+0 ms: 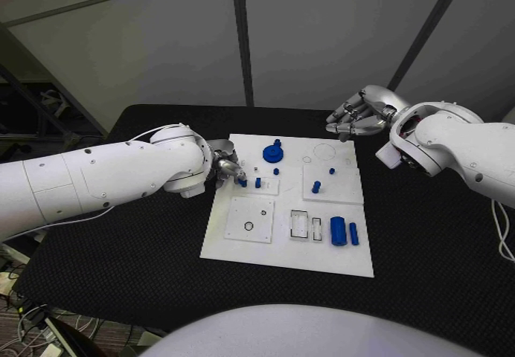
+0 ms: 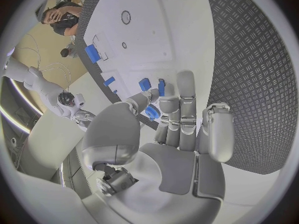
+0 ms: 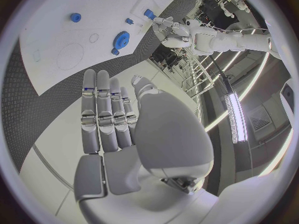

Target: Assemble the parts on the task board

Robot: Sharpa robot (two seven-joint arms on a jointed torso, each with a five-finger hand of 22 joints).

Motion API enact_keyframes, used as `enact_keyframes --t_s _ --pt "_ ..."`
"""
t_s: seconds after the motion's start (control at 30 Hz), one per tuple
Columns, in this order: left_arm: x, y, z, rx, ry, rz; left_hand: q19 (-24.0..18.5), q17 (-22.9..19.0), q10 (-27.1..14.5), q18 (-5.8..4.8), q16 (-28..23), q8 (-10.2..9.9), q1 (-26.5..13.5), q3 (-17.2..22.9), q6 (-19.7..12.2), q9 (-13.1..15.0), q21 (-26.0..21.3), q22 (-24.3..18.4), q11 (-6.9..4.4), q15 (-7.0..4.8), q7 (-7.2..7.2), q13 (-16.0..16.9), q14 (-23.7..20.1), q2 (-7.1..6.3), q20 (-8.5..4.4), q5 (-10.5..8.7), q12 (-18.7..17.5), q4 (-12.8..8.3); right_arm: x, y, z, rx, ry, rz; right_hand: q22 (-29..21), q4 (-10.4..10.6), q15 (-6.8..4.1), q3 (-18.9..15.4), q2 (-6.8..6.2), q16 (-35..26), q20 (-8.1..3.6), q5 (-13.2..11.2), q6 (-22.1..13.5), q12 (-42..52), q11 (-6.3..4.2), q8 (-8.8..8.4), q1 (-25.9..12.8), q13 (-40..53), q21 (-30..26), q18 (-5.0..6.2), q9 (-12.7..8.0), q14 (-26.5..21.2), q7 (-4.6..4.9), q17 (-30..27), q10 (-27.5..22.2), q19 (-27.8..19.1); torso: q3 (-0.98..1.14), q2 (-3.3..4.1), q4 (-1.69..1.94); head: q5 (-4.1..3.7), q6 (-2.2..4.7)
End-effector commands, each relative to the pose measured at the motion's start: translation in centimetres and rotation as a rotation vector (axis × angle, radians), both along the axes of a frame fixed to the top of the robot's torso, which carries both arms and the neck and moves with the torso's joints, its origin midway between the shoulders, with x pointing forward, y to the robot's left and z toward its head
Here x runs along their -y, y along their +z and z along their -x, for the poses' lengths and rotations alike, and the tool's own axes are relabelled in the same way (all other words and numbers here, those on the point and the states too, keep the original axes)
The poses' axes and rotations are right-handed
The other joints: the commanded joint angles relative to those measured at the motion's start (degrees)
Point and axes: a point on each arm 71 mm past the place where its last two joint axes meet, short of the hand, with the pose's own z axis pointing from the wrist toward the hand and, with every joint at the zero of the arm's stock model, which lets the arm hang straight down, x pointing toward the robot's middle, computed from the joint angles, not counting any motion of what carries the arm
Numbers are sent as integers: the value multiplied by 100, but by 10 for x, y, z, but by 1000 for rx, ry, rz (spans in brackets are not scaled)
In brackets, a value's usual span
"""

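White task board at the middle of the black table, carrying blue parts; no legible writing. Left hand at the board's left edge, fingertips pinching a small blue part. Right hand hovers past the far right corner, fingers extended, holding nothing.

I see my left hand crowding the task board's left edge, right against the small blue pegs there, so that side is tight. My right hand hangs over the table just off the board's far right corner. The gear, the pegs and the blue cylinders by the near right corner stand in the way; the near left corner lies bare.
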Motion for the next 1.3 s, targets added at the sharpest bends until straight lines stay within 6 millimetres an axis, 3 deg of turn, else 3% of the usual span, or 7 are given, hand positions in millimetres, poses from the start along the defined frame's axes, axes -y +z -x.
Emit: enact_keyframes --t_s 0.03,0.23,0.33,0.4,0.77,1.3 --pt "1 0 0 1 -15 -17 174 6 81 -143 21 23 16 812 -4 4 18 1113 -61 -33 -34 -3 1 63 -38 31 -30 -781 -1 1 0 0 9 -3 -7 36 -13 -6 3 -19 44 19 -38 -2 -8 24 -51 8 -27 61 3 -42 -1 8 -37 4 0 0 -3 -4 -5" --pt "3 -1 1 -11 -28 -22 182 6 103 -146 19 36 4 817 -2 7 30 1120 -63 -35 -37 33 1 47 -40 49 0 -787 -1 1 0 0 8 -3 -7 36 -13 -6 3 -19 44 19 -38 -2 -8 24 -51 8 -27 61 3 -42 -1 8 -37 4 2 -1 2 -11 -18" --pt "4 -1 1 -18 -35 -26 191 11 147 -149 22 90 -59 814 14 15 43 1132 -77 -42 -50 50 4 -9 -51 348 20 -784 -1 1 0 0 8 -3 -7 36 -13 -6 3 -19 44 19 -38 -2 -8 24 -51 8 -27 61 3 -42 -1 8 -37 4 1 1 2 -10 -23" --pt "5 -1 2 -21 -41 -30 200 13 159 -153 23 109 -71 804 16 16 58 1142 -81 -46 -57 50 6 -25 -55 429 22 -787 -1 1 0 0 8 -3 -7 36 -13 -6 3 -19 44 19 -38 -2 -8 24 -51 8 -27 61 3 -42 -1 8 -37 4 2 1 2 -10 -23" --pt "6 -2 1 -25 -59 -52 206 15 175 -156 24 136 -85 742 19 17 66 1149 -87 -49 -66 21 10 -72 -57 475 5 -788 0 1 1 0 7 -3 -7 36 -13 -6 3 -19 44 19 -38 -2 -8 24 -51 8 -27 61 3 -42 -1 8 -37 4 3 1 -1 -23 -51" --pt "11 -3 -2 -21 -62 -53 226 24 292 -165 27 242 15 129 14 -18 88 1172 -129 -65 -138 31 24 -114 -53 467 33 -582 0 1 1 1 7 -3 -7 36 -13 -6 3 -19 44 19 -38 -2 -8 24 -51 8 -27 61 3 -42 -1 8 -37 4 3 0 -2 -33 -70"
